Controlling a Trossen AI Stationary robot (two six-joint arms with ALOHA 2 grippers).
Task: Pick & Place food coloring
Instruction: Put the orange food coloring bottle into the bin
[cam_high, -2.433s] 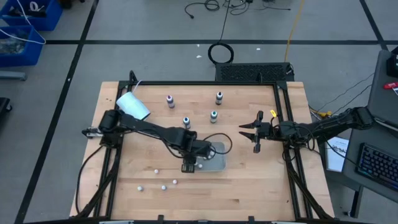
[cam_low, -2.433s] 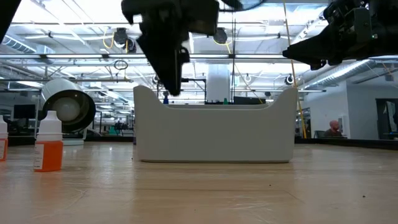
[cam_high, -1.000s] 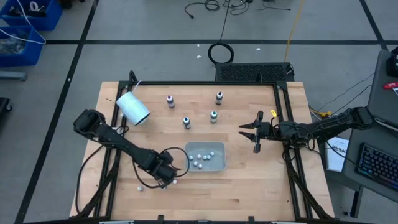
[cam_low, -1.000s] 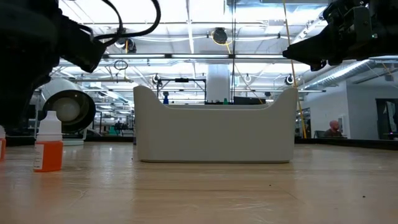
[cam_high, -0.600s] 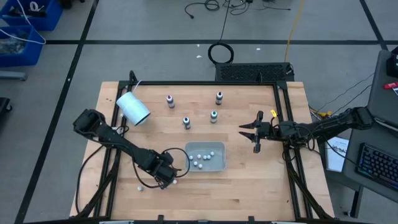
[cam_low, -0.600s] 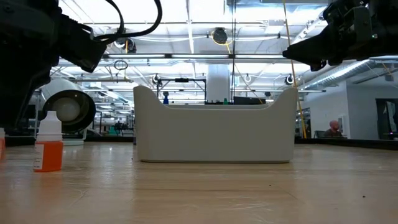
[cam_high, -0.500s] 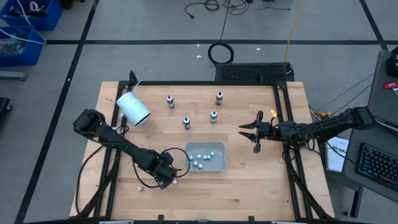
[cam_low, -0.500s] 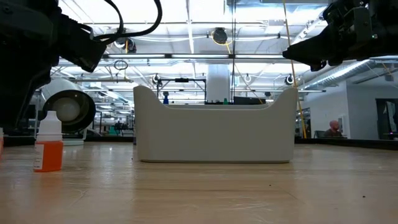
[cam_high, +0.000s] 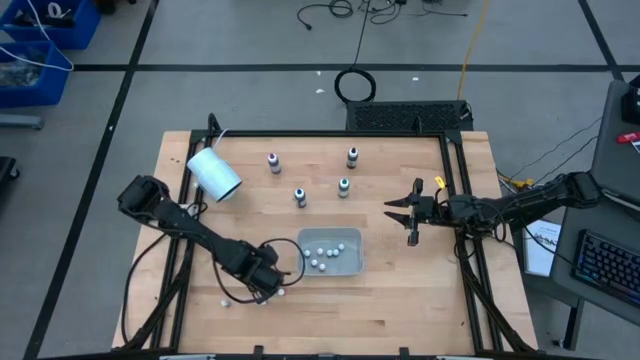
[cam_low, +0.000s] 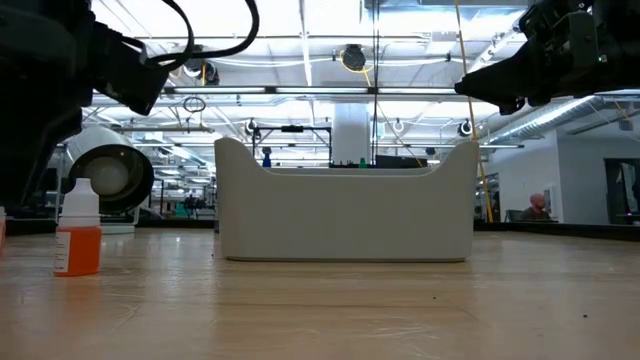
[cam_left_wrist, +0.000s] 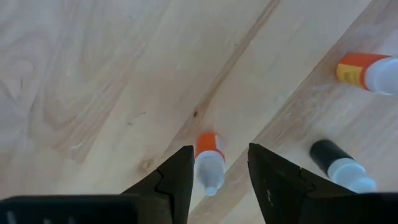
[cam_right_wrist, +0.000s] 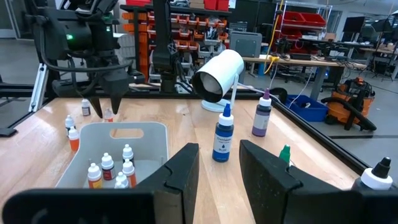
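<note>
A small orange food coloring bottle (cam_left_wrist: 209, 163) with a white cap stands upright on the wooden table, near its front left. My left gripper (cam_left_wrist: 219, 149) points down over it, open, with one finger on each side of the cap; it also shows in the high view (cam_high: 265, 293). Two more small bottles, one orange (cam_left_wrist: 367, 71) and one black (cam_left_wrist: 339, 163), stand close by. Several small bottles stand in the white tray (cam_high: 330, 253). My right gripper (cam_high: 408, 214) hangs open and level at the table's right, holding nothing. My left gripper's fingers stand on either side of the small orange bottle's cap (cam_left_wrist: 210, 174), coming from above. One finger (cam_left_wrist: 185, 171) shows right beside the cap, and I cannot tell whether it touches. The bottle stands on the table.
Taller purple (cam_high: 273, 161), blue (cam_high: 300, 196), green (cam_high: 344, 186) and dark (cam_high: 352, 156) bottles stand at the far middle. A white lamp stands at the far left. More small bottles (cam_high: 226, 300) stand by the near edge.
Before the last second my left gripper came from over the tray toward the table's near left, down to the small bottles. Since then both arms have kept still and nothing on the table has moved.
</note>
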